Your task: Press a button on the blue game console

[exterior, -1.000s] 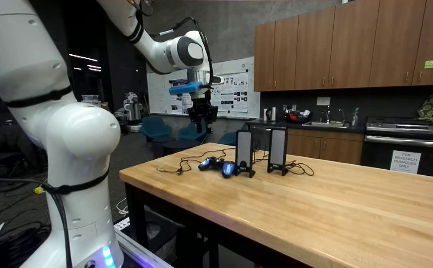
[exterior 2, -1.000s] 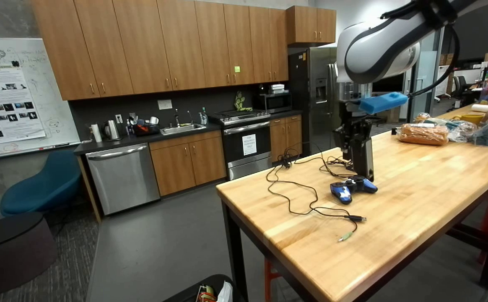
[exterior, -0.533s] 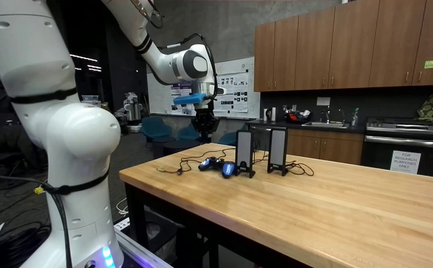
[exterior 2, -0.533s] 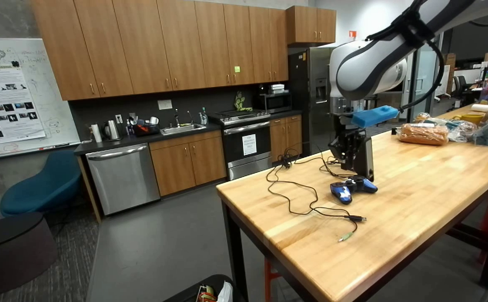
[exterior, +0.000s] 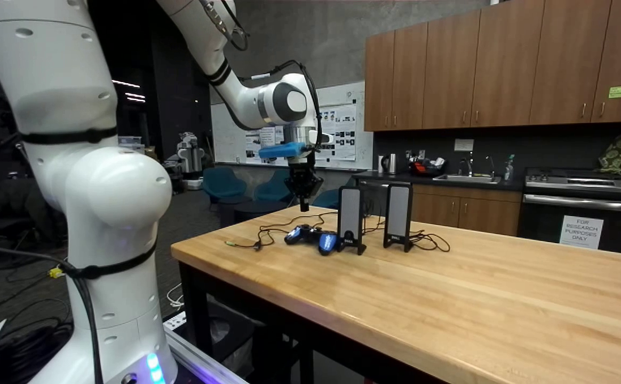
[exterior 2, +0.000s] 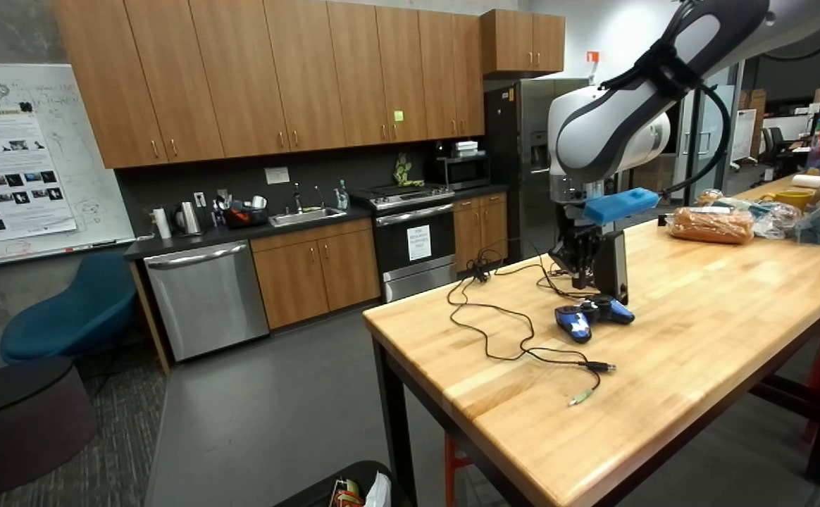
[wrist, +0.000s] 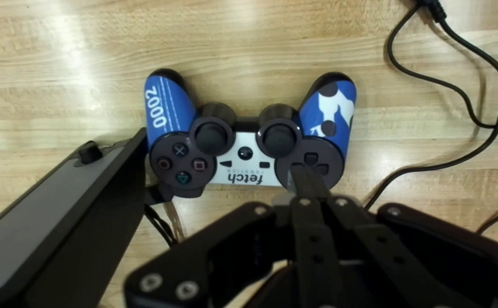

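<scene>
The blue game console is a game controller with blue grips, dark sticks and buttons and a white middle (wrist: 244, 167). It lies flat on the wooden table, buttons up, and shows in both exterior views (exterior: 327, 243) (exterior 2: 573, 324). My gripper (wrist: 309, 177) is shut and empty, pointing down. In the wrist view its fingertips overlap the direction pad and hide part of it. In both exterior views the gripper (exterior: 304, 206) (exterior 2: 579, 282) hangs a little above the controller, with a gap between them.
Two upright black and grey speakers (exterior: 350, 216) (exterior: 398, 216) stand beside the controller; the nearer one (wrist: 56, 218) is close to its button side. Thin dark cables (exterior 2: 523, 338) lie on the table (exterior 2: 663, 366). Wrapped bread (exterior 2: 711, 225) lies farther along it.
My gripper has come down closer to the controller, moving right in an exterior view. Its fingers were apart one second ago and are together now. The controller and speakers have not moved.
</scene>
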Controlling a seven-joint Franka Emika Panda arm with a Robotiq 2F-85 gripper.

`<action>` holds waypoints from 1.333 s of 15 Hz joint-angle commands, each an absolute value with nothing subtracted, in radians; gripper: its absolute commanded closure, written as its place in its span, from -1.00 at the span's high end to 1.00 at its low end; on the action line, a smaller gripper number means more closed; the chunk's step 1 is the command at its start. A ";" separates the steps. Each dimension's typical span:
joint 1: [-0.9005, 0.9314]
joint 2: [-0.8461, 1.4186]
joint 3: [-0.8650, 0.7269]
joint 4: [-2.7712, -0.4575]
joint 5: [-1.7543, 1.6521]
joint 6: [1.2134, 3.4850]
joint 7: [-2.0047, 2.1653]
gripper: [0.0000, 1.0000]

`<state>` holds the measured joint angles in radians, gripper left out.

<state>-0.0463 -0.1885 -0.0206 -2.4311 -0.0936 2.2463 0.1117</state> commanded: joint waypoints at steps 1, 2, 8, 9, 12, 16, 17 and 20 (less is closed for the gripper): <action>-0.065 -0.133 -0.027 -2.397 -0.132 2.257 0.124 -1.00; -0.067 -0.124 -0.029 -2.392 -0.137 2.255 0.124 -1.00; -0.070 -0.085 -0.040 -2.385 -0.151 2.246 0.120 -1.00; -0.069 -0.080 -0.041 -2.386 -0.149 2.248 0.120 -1.00; -0.067 -0.059 -0.044 -2.381 -0.144 2.242 0.119 -1.00; -0.067 -0.051 -0.048 -2.391 -0.145 2.243 0.118 -1.00; -0.066 -0.051 -0.049 -2.392 -0.141 2.246 0.117 -1.00; -0.067 -0.064 -0.051 -2.384 -0.136 2.252 0.113 -1.00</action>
